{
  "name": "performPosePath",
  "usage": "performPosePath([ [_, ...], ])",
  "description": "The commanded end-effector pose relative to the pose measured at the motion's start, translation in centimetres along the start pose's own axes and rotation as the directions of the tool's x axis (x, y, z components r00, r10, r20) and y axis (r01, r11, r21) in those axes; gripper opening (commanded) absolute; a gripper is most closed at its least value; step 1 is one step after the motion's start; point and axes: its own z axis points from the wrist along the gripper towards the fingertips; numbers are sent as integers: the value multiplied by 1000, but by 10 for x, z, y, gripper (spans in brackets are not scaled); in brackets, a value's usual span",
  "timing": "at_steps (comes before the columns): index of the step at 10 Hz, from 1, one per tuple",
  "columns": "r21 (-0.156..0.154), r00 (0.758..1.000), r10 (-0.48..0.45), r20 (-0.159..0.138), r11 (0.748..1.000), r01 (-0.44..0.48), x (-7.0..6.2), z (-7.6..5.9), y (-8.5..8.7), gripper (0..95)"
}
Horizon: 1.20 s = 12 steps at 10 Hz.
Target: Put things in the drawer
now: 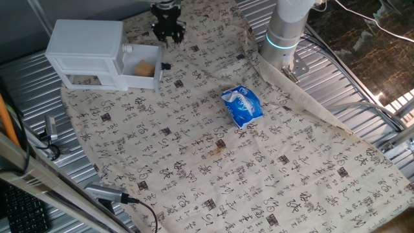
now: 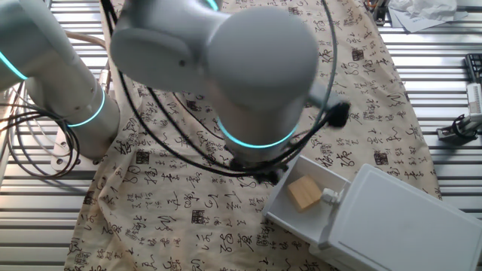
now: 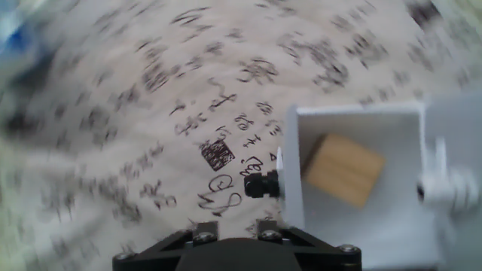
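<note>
The tan wooden block [image 1: 143, 67] lies inside the white drawer [image 1: 140, 81], which is pulled out of the white cabinet [image 1: 87, 42] at the far left. The dark knob [image 1: 166, 65] faces right. My gripper [image 1: 168, 33] hangs above the cloth just behind the drawer, fingers spread and empty. The other fixed view shows the block [image 2: 304, 193] in the drawer [image 2: 288, 216], with the arm over it hiding the gripper. The blurred hand view shows the block [image 3: 344, 170], the drawer wall [image 3: 292, 177] and the knob [image 3: 260, 184]; my fingers show at the bottom.
A blue packet [image 1: 242, 105] lies on the patterned cloth [image 1: 194, 162] mid-table. The arm's base [image 1: 284, 32] stands at the back right. Ribbed metal table edges surround the cloth; cables and a small device [image 1: 107, 193] lie at the front left.
</note>
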Motion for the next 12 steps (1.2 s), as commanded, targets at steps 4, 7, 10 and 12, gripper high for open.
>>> performPosePath([
  [4,48,950,310,33,949,-311,-15,21,28,0],
  [7,83,976,218,5,973,-217,-20,25,32,0],
  [10,92,990,140,-14,986,-139,-21,26,33,0],
  [12,91,993,113,-17,990,-111,-21,27,32,0],
])
